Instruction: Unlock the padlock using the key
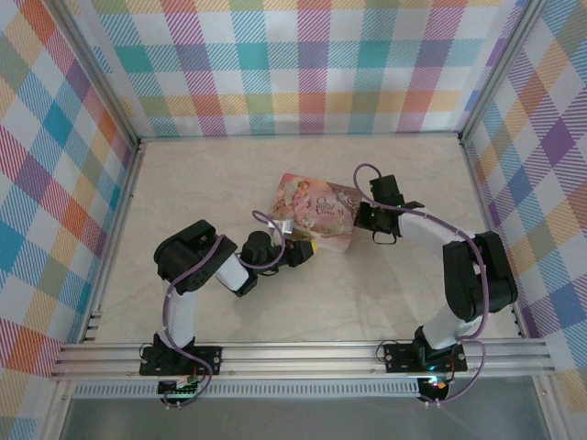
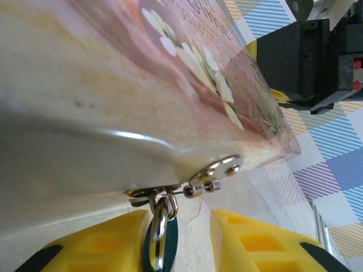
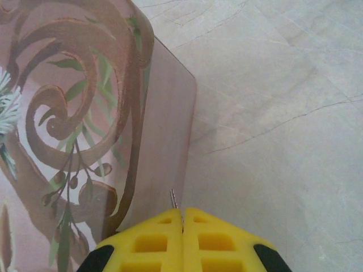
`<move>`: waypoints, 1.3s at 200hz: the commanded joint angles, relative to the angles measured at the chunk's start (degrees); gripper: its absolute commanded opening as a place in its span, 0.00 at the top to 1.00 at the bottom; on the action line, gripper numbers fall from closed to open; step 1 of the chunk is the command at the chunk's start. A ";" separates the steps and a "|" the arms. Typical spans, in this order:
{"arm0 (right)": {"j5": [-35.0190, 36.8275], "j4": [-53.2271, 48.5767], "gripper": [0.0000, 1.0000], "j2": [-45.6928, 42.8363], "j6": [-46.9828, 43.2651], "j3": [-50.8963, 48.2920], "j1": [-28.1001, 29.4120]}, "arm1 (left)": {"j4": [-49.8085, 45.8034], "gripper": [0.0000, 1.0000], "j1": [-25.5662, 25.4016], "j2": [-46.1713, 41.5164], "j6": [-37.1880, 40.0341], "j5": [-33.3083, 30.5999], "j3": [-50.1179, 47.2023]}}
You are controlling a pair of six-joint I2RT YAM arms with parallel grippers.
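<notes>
The padlock (image 2: 169, 241), bluish with a shiny shackle, hangs from the metal hasp (image 2: 222, 168) on the edge of the pink picture tin (image 1: 316, 213). My left gripper (image 2: 181, 222) stands open around it: the padlock rests against the left finger (image 2: 102, 243), and a gap separates it from the right finger (image 2: 255, 241). In the top view the left gripper (image 1: 298, 249) is at the tin's near edge. My right gripper (image 3: 182, 213) is shut on the key (image 3: 173, 198), whose thin metal tip pokes out between the pads beside the tin's side wall. From above, the right gripper (image 1: 365, 218) sits at the tin's right edge.
The tin (image 3: 85, 113) lies in the middle of the marble-patterned table (image 1: 229, 183). Checked walls (image 1: 303, 64) enclose the table on three sides. The right arm's dark wrist (image 2: 306, 56) shows beyond the tin in the left wrist view.
</notes>
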 commanded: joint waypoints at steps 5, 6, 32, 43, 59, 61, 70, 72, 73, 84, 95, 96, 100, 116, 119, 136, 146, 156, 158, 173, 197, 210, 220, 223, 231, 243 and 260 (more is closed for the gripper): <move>-1.63 0.99 1.00 -0.48 0.27 0.02 0.55 | -4.12 0.72 1.03 -1.51 0.74 1.33 0.49; -1.65 0.97 1.00 -0.47 0.27 -0.03 0.58 | -4.21 0.72 1.03 -1.50 0.75 1.34 0.58; -1.57 1.11 1.00 -0.56 0.31 -0.34 0.60 | -7.12 0.81 1.43 -2.16 1.69 2.37 1.13; -1.54 1.18 1.00 -0.51 0.19 -0.25 0.58 | -9.54 0.83 1.73 -2.49 2.07 3.87 1.78; -1.49 1.20 1.00 -0.10 -0.31 0.25 0.56 | -12.46 0.85 1.91 -3.34 3.11 4.73 2.04; -1.47 1.15 1.00 -0.05 -0.40 0.34 0.58 | -12.87 0.85 1.92 -3.44 3.23 4.84 2.07; -1.32 0.89 1.00 0.57 -0.87 1.07 0.54 | -14.94 0.85 1.99 -4.12 3.88 5.25 2.24; -1.36 0.87 1.00 0.76 -0.98 1.24 0.53 | -15.46 0.85 2.00 -4.30 4.00 5.34 2.31; -1.34 0.87 1.00 0.80 -1.01 1.38 0.57 | -15.73 0.85 2.00 -4.39 4.09 5.42 2.37; -1.48 0.83 1.00 1.58 -1.60 2.32 0.61 | -18.37 0.84 2.01 -5.18 4.76 5.87 2.81; -1.58 1.04 1.00 2.35 -2.51 3.31 0.61 | -20.34 0.84 2.00 -5.90 5.35 6.34 2.95; -1.58 1.04 1.00 2.44 -2.61 3.42 0.61 | -20.50 0.84 2.00 -5.94 5.38 6.35 3.00; -1.57 1.00 1.00 2.85 -3.09 3.96 0.61 | -20.96 0.85 2.05 -6.11 5.52 6.50 3.04; -2.35 0.07 1.00 4.86 -5.36 6.64 0.52 | -23.06 0.84 2.01 -6.68 5.91 6.84 3.21; -2.67 0.11 1.00 5.27 -5.89 7.09 0.53 | -23.32 0.84 2.00 -6.75 5.98 7.03 3.28; -5.00 -0.05 1.00 7.22 -8.66 9.69 0.58 | -24.69 0.84 2.00 -6.91 5.82 7.81 3.72; -6.26 -1.09 1.00 8.77 -10.33 11.67 0.59 | -25.36 0.85 2.00 -6.93 5.68 8.20 4.00; -7.64 -2.21 1.00 10.32 -11.87 13.88 0.59 | -25.61 0.86 2.00 -7.09 5.52 8.22 4.10; -7.99 -2.32 1.00 10.58 -12.17 14.20 0.54 | -25.69 0.86 2.00 -7.10 5.53 8.19 4.10; -10.28 -2.14 1.00 11.97 -14.10 15.67 0.60 | -26.53 0.86 2.01 -7.46 5.41 8.08 4.35; -12.61 -2.54 1.00 13.95 -17.26 18.16 0.61 | -28.40 0.86 2.00 -7.94 4.79 9.13 5.18; -11.78 -5.11 1.00 14.94 -17.73 20.15 0.59 | -30.89 0.87 2.00 -8.48 3.83 9.27 6.01; -11.35 -5.99 1.00 14.87 -17.71 20.49 0.53 | -33.57 0.90 2.00 -9.20 2.72 9.15 7.05; -11.07 -6.08 1.00 14.77 -17.60 20.43 0.53 | -34.70 0.90 2.00 -9.52 2.43 9.03 7.42; -10.05 -7.01 1.00 14.41 -17.25 20.42 0.51 | -37.28 0.91 2.00 -10.50 1.39 8.11 8.17; -8.46 -8.52 1.00 13.83 -16.87 20.43 0.46 | -41.53 0.91 2.00 -12.34 0.36 6.56 9.49; -6.24 -10.39 1.00 12.81 -15.84 20.13 0.38 | -48.50 0.91 2.00 -14.82 -0.95 4.67 12.30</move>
